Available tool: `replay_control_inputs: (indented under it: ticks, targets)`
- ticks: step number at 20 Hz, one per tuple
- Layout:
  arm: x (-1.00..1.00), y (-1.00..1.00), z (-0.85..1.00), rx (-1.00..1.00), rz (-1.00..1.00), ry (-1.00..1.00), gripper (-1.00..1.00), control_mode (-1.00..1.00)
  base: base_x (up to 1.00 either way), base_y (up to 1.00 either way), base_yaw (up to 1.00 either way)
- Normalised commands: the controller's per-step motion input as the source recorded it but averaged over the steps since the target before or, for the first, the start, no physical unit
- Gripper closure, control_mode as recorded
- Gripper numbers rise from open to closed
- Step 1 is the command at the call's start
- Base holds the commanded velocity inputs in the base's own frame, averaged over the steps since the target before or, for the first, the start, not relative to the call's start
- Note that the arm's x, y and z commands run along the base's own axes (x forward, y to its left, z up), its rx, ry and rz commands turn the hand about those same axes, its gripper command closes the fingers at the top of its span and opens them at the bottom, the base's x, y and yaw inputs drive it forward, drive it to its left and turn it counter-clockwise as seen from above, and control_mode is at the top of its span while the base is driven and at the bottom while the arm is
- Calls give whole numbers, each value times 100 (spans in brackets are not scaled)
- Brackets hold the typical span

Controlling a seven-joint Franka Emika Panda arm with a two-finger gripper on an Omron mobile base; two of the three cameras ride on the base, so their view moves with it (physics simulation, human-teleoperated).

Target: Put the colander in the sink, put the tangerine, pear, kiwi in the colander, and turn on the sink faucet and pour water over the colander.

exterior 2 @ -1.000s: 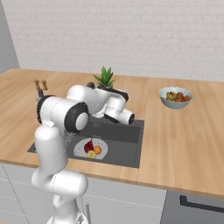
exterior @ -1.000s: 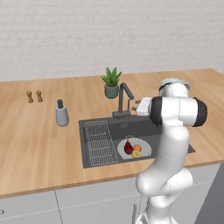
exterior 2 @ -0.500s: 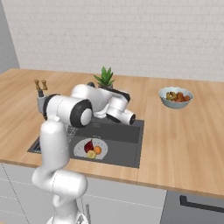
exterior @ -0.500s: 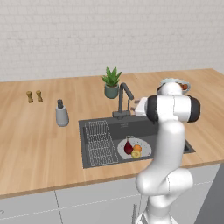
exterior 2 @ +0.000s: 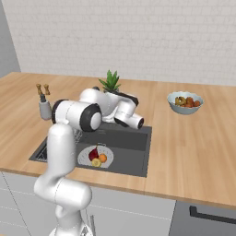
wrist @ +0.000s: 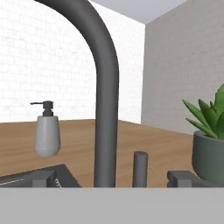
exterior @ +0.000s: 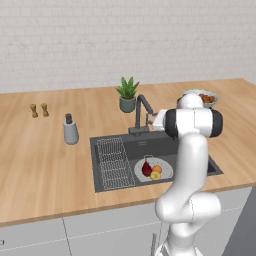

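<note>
Colander [exterior: 161,169], wide pale grey-white round bowl, sits in right part of dark charcoal rectangular sink [exterior: 120,143], holding dark red fruit, small orange tangerine [exterior: 157,169] and yellow-green fruit. Tall dark grey faucet [exterior: 141,114] rises at sink's far edge, near potted green plant [exterior: 127,93]. Two-finger gripper [exterior: 151,120] hangs just right of spout, fingers spread wide, pinching nothing.

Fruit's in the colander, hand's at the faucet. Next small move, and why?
Probably ease the open gripper forward to the faucet's lever. The colander sits in the sink holding three fruits, no water runs, and the faucet looms just ahead in the hand view.
</note>
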Motion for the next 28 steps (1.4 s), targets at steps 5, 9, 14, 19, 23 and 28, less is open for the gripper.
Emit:
replay_control_inputs:
  ticks: [5, 9, 14, 19, 23, 28]
  targets:
    - [31, 3, -14, -2, -2, 0, -100, -100, 0, 0, 0]
    - [19, 18, -12, -5, -4, 0, -100, -100, 0, 0, 0]
    - [28, 11, -9, -6, -8, 0, -100, -100, 0, 0, 0]
    - [25, 0, -5, -4, -10, 0, -100, -100, 0, 0, 0]
    - [8, 0, 0, -1, -13, -1, -100, -100, 0, 0, 0]
    - [3, 0, -2, 0, -14, -1, -100, -100, 0, 0, 0]
